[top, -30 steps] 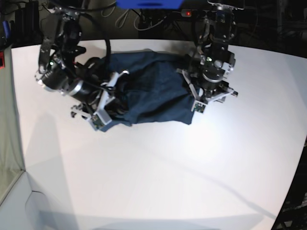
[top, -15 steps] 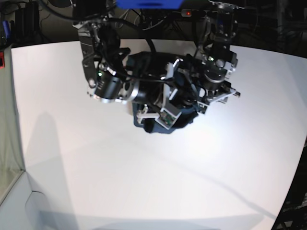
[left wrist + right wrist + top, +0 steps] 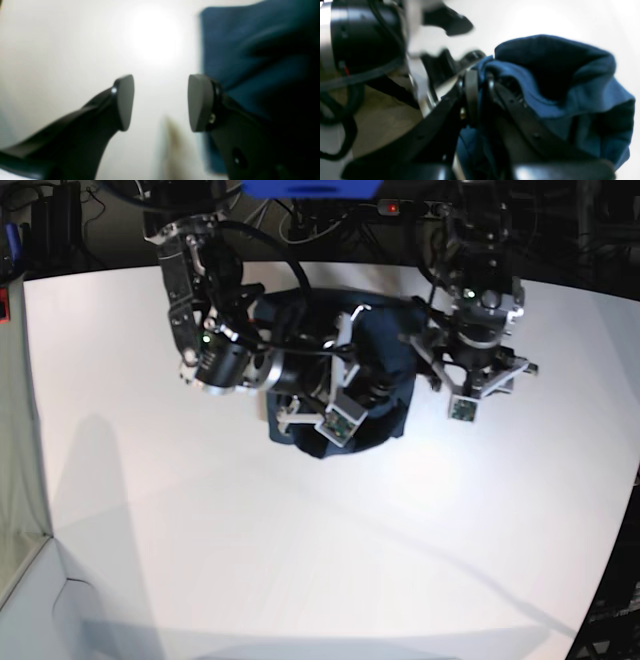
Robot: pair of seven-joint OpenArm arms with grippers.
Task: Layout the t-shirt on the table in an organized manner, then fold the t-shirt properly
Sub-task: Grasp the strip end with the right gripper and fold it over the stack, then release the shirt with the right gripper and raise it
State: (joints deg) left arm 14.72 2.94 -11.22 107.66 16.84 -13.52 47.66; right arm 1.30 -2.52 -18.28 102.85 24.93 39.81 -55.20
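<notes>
The dark navy t-shirt [image 3: 385, 375] lies bunched and doubled over near the back middle of the white table [image 3: 300, 560]. My right gripper [image 3: 481, 92] is shut on a fold of the t-shirt [image 3: 582, 87], lifting the cloth over the rest of the heap. In the base view this gripper [image 3: 372, 392] reaches in from the left, over the shirt. My left gripper [image 3: 161, 102] stands open above bare table, with nothing between its fingers, and the t-shirt's edge [image 3: 250, 50] is just to its right. In the base view the left gripper [image 3: 478, 375] is beside the shirt's right edge.
Dark equipment and cables [image 3: 300, 220] line the table's back edge, with a blue object [image 3: 310, 188] above them. The table's curved edge [image 3: 615, 510] runs down the right. The left arm's body [image 3: 357, 37] is close to my right gripper.
My right arm has swept from the shirt's left side to the right, carrying fabric over the shirt, which is now a narrower heap. My left arm has moved right, off the shirt.
</notes>
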